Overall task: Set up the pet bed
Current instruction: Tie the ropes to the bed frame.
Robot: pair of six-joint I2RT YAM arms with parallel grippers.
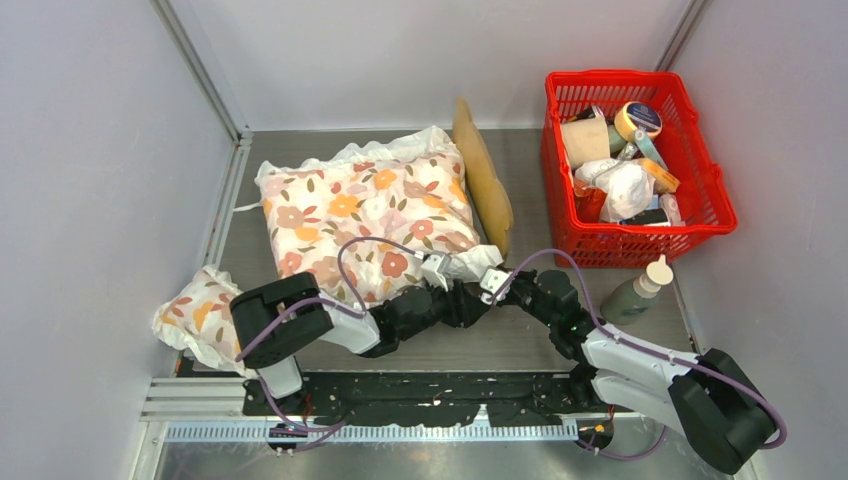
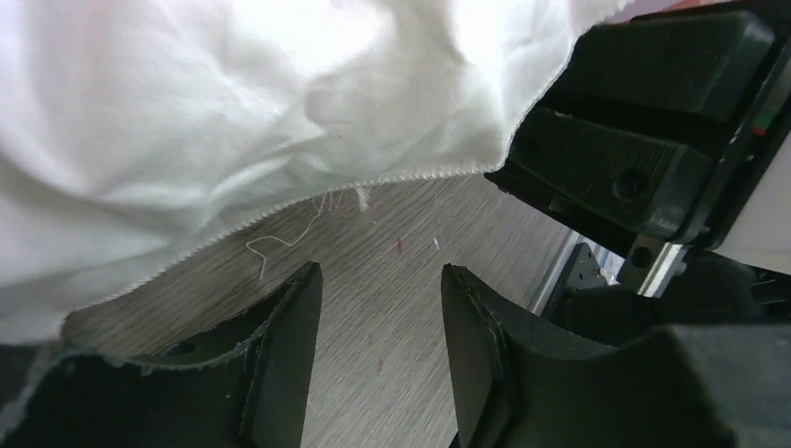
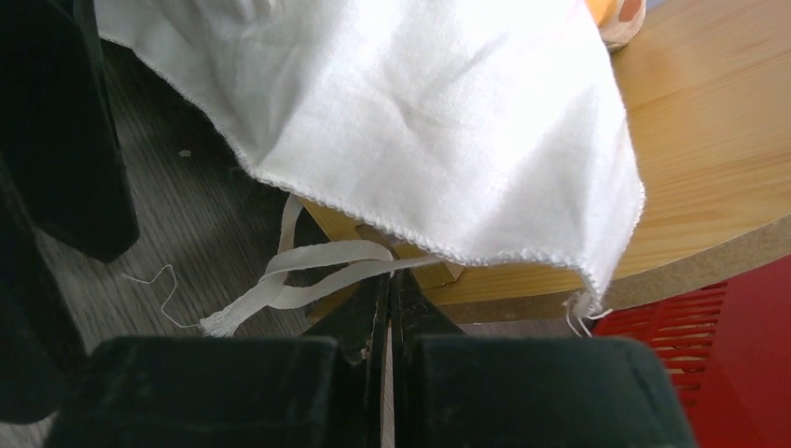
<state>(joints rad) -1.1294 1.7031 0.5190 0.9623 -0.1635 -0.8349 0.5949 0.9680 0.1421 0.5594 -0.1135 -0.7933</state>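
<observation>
Left tool (image 2: 381, 280), jaws apart, holds nothing at the cushion (image 2: 233, 112) hem; right tool (image 3: 390, 285) is closed tight at a white tie (image 3: 308, 273) beside the bed (image 3: 718, 168).

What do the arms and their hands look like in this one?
Both arms are black with white link shells: the left arm and the right arm. A purple cable loops along each. The left hand and right hand have flat matte black fingers.
</observation>
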